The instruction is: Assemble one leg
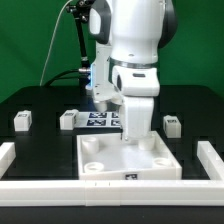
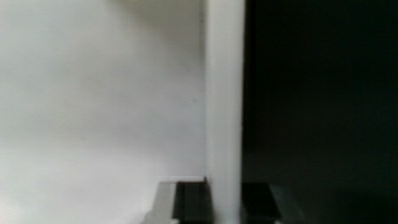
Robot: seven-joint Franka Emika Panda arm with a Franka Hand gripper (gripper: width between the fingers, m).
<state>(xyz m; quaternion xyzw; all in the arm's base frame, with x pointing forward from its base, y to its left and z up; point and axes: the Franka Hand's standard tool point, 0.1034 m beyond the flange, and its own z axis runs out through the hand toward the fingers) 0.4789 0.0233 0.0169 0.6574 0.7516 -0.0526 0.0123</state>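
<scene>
The large white tray-like part [image 1: 128,160] with round corner sockets lies at the front middle of the black table. My gripper [image 1: 135,138] is down at its far wall. In the wrist view my two dark fingers [image 2: 187,203] stand on either side of that wall [image 2: 224,110], with the white part on one side and black table on the other; the gripper [image 2: 224,203] is shut on the wall. Three legs, small white tagged blocks, stand apart on the table: one at the exterior view's left [image 1: 22,121], one nearer the middle [image 1: 68,119], and one at the right [image 1: 172,125].
The marker board [image 1: 100,120] lies behind the tray-like part, partly hidden by my arm. White rails edge the table at the left [image 1: 8,155], right [image 1: 211,160] and front [image 1: 110,192]. A black stand with cables rises at the back [image 1: 78,40].
</scene>
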